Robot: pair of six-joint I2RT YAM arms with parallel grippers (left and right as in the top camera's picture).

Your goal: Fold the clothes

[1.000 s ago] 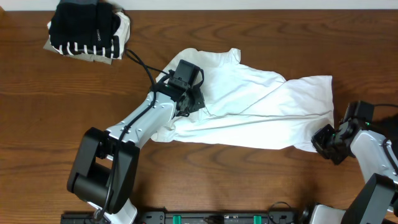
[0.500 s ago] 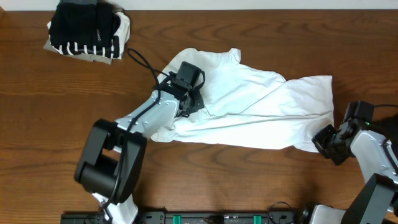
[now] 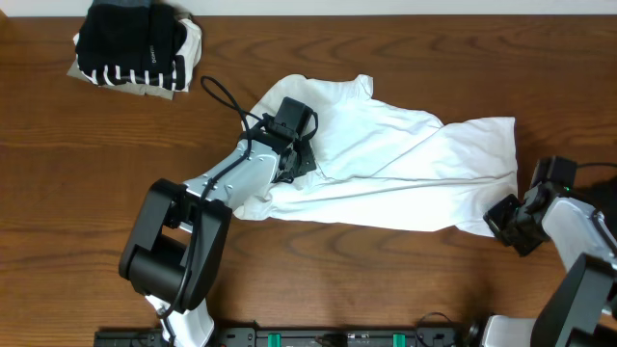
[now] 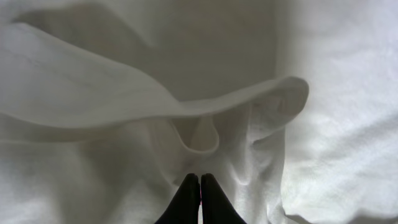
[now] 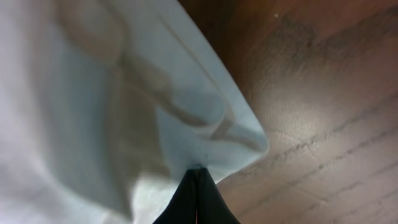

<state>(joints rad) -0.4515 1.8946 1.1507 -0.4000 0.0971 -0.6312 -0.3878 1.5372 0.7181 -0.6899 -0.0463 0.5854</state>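
Note:
A large white T-shirt of the clothes lies rumpled across the middle of the wooden table. My left gripper rests on the shirt's left part, near its collar end. In the left wrist view its black fingertips are pressed together, and puckered folds of the white cloth run into them. My right gripper is at the shirt's lower right corner. In the right wrist view it is shut on the hemmed corner of the shirt, just above the table.
A folded pile of black, striped and beige garments sits at the far left corner. A black cable loops over the table behind the left arm. Bare wood runs along the front edge, and the right arm's base is at that edge, right of centre.
The right gripper's fingers have closed on the shirt's corner. The left arm's lower links have shifted a little to the right; its gripper and the shirt have stayed in place.

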